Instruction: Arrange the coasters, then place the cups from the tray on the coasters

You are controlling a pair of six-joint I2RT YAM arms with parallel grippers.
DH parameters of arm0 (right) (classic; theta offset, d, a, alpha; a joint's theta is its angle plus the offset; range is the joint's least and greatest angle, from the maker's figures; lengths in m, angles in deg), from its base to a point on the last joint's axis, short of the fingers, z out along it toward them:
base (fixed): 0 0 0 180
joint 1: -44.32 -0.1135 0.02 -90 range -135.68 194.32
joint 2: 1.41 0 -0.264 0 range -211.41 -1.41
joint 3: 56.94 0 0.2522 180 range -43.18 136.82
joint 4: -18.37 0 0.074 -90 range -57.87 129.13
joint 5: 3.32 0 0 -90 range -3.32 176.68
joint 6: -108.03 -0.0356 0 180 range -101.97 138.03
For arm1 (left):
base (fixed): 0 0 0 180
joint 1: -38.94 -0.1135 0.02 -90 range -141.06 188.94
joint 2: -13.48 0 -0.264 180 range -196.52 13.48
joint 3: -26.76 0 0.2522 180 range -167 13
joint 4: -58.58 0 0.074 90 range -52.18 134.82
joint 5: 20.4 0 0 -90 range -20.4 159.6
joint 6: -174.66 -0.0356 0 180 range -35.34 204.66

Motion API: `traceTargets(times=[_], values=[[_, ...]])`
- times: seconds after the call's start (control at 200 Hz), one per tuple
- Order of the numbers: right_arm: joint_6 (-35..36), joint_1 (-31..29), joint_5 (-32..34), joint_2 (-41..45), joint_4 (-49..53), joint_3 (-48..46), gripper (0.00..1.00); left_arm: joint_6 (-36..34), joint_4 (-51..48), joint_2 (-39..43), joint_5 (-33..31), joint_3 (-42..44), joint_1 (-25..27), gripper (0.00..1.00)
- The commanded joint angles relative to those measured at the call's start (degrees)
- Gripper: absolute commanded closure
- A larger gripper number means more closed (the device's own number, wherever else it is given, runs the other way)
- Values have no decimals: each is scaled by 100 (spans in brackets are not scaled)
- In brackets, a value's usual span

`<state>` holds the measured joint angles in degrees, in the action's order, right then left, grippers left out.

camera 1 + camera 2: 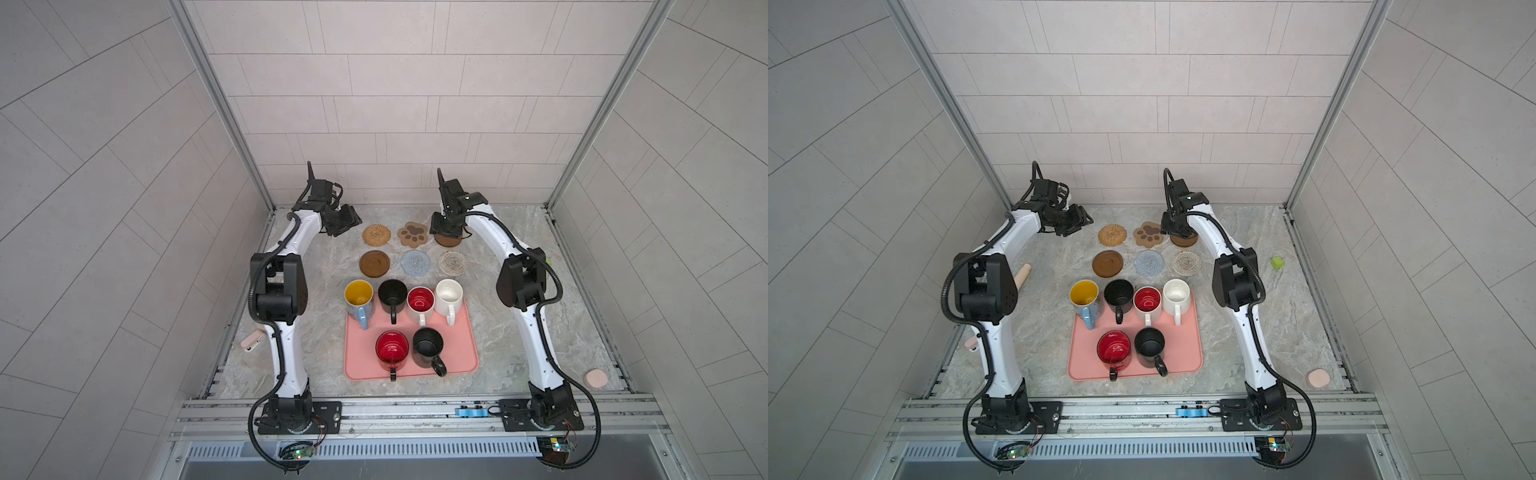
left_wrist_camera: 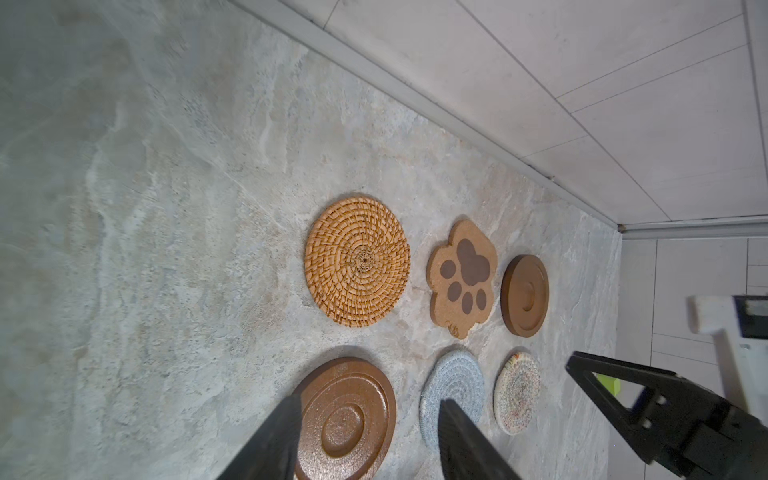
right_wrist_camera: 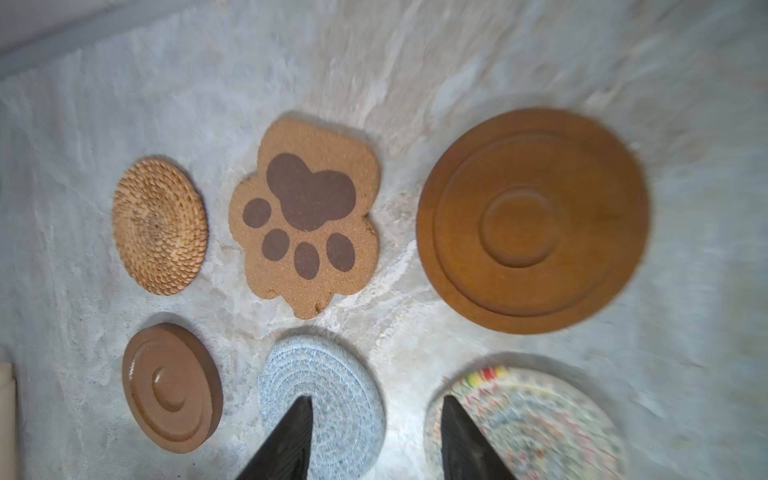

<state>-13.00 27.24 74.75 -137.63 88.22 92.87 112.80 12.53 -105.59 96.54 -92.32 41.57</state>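
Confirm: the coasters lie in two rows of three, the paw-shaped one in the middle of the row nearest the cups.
Wrong on one point: the paw-shaped coaster sits in the middle of the far row; the grey-blue coaster has the middle spot nearest the cups. Both top views show this. Two rows of three is right.

The left arm [image 1: 289,357] and right arm [image 1: 538,349] stood up from their near bases, bent at the elbows, forearms angled toward the far side. The left gripper [image 1: 343,222] hung at far left, tilted toward the middle, jaws parted and empty. The right gripper [image 1: 445,227] pointed steeply down, right of centre, its fingers [image 3: 286,440] apart, gripping nothing.
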Motion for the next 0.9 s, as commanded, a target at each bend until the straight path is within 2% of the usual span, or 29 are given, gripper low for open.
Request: traceTargets(times=[0.0,0.3,0.6,0.896], values=[[165,16,626,852,427,-210,48,167,35,379,-450,153,-57,40],[667,73,951,2223,487,-1459,48,152,230,1185,-861,878,-50,39],[808,73,877,4251,-538,-4327,47,-337,560,2410,-963,2335,-52,37],[642,-167,756,5636,-810,-6168,47,-383,692,3688,-896,3461,-49,37]])
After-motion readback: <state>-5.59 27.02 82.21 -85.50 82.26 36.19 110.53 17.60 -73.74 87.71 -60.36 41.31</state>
